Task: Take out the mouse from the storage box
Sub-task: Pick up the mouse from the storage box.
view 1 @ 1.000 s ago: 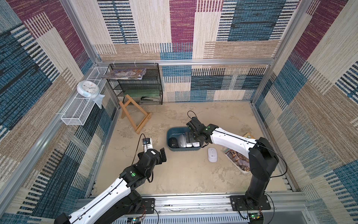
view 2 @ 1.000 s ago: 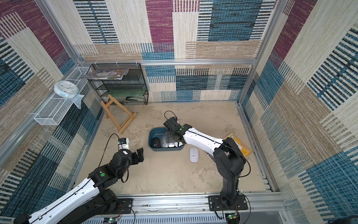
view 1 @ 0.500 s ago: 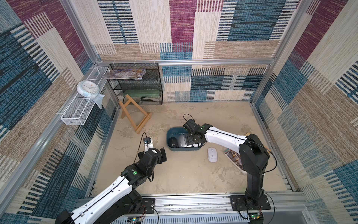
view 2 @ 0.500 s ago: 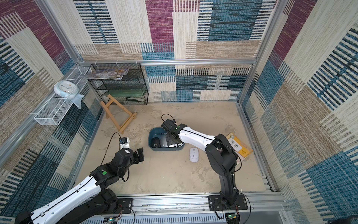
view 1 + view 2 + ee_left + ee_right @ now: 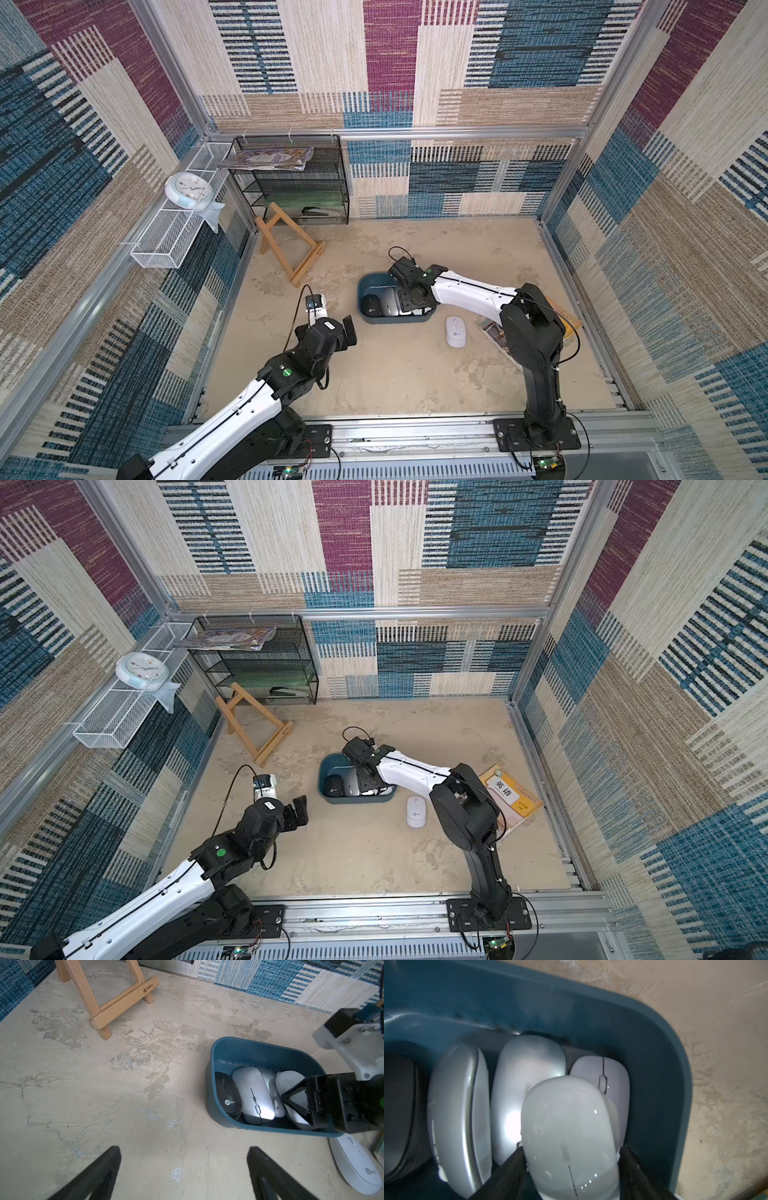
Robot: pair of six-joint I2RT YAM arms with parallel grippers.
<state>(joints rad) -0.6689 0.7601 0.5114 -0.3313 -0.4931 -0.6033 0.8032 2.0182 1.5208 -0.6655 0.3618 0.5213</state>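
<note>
The teal storage box (image 5: pixel 365 286) (image 5: pixel 328 764) sits mid-floor with several mice packed inside. In the right wrist view a white mouse (image 5: pixel 566 1122) lies on top of a silver one (image 5: pixel 527 1068) and another white one (image 5: pixel 614 1076). My right gripper (image 5: pixel 571 1148) (image 5: pixel 409 301) reaches down into the box, and its two fingers press the sides of that top white mouse. From the left wrist view I also see a black mouse (image 5: pixel 227 1097) at the box's end. My left gripper (image 5: pixel 184 1148) (image 5: pixel 347 330) hovers open over bare floor, a short way from the box.
One white mouse (image 5: pixel 455 331) (image 5: pixel 416 811) lies on the floor just outside the box. A book (image 5: pixel 513 793) lies under the right arm. A wooden easel (image 5: pixel 291 249), a black mesh rack (image 5: pixel 299 183) and a white wire basket (image 5: pixel 174 224) stand at the back left.
My right gripper has moved further into the box and its jaws have narrowed onto the top white mouse. The left arm has hardly moved.
</note>
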